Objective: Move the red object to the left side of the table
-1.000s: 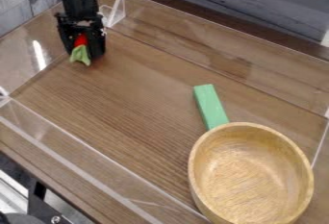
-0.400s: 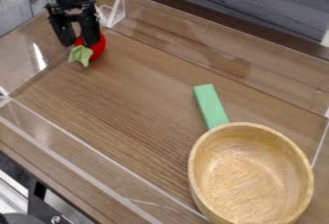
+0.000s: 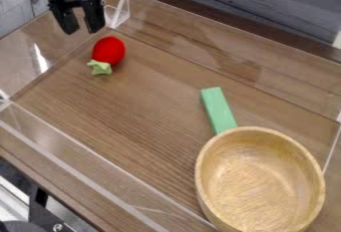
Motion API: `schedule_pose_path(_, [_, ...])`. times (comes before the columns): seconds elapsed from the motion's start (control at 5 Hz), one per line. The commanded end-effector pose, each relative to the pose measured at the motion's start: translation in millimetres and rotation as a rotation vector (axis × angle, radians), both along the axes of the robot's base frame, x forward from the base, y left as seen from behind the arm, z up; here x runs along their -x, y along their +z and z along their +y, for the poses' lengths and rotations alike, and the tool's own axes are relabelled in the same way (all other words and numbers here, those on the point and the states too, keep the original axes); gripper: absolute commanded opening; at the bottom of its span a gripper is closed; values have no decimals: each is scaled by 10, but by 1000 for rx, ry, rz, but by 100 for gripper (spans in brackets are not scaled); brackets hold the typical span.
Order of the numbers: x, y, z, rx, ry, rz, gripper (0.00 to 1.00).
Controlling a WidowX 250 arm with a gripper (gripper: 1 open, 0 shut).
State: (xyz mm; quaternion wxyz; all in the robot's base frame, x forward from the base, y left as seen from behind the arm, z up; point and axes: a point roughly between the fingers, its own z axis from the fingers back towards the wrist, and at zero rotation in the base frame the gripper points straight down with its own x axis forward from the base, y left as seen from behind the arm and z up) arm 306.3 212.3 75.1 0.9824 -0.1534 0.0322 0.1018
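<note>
Black pincer (image 3: 78, 19) spread above red object (image 3: 107, 52)

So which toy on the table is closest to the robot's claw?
The red strawberry toy, just below the open gripper. The green block and wooden bowl sit far across the table.

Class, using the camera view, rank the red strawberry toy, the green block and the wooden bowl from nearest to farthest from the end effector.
Measured from the end effector, open at the upper left:
1. Red strawberry toy, just below it on the table's left side, not held.
2. Green block, right of the middle.
3. Wooden bowl, at the lower right corner.
</note>
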Motion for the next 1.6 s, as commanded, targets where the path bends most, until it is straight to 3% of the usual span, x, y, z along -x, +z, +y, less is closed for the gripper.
schedule_pose_path(0.0, [-107, 389, 9, -64, 15, -87, 100])
schedule_pose_path(1.4, [-170, 667, -32, -69, 57, -100, 100])
